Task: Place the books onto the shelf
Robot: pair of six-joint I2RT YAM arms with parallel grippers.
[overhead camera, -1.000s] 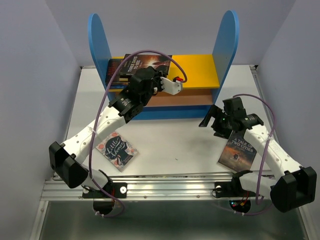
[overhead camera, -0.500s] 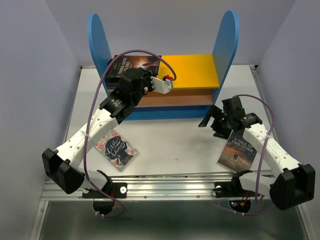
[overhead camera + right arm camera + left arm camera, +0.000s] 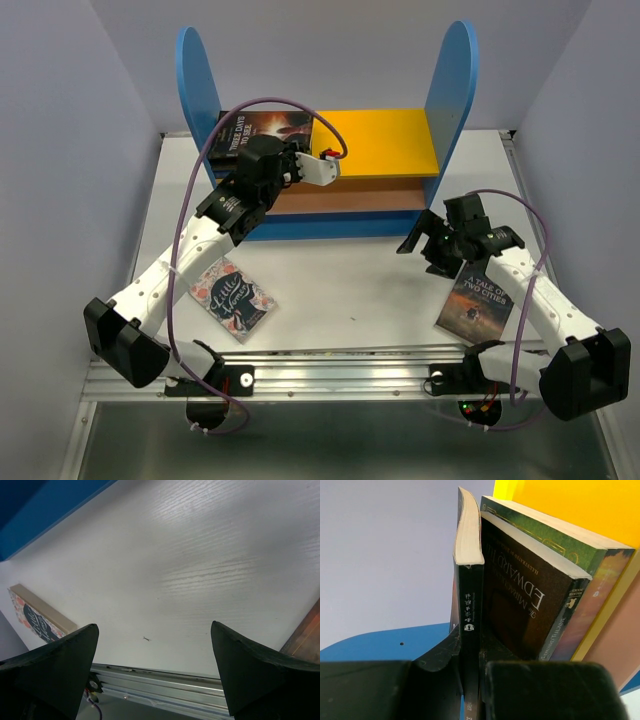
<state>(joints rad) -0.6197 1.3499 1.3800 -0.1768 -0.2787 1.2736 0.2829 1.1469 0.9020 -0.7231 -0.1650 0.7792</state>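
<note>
The left gripper is closed on the Three Days to See book; its black spine sits between the two jaws. This book is at the far left of the shelf, by the left end of the yellow top board, pressed against the other books. The right gripper hangs wide open over the table and holds nothing. The Tale of Two Cities book lies just near it.

Yellow top board: right half bare; left half blocked by books and left arm. Blue side panels wall both ends. Tabletop centre: open between Little Women book and Tale of Two Cities book.
</note>
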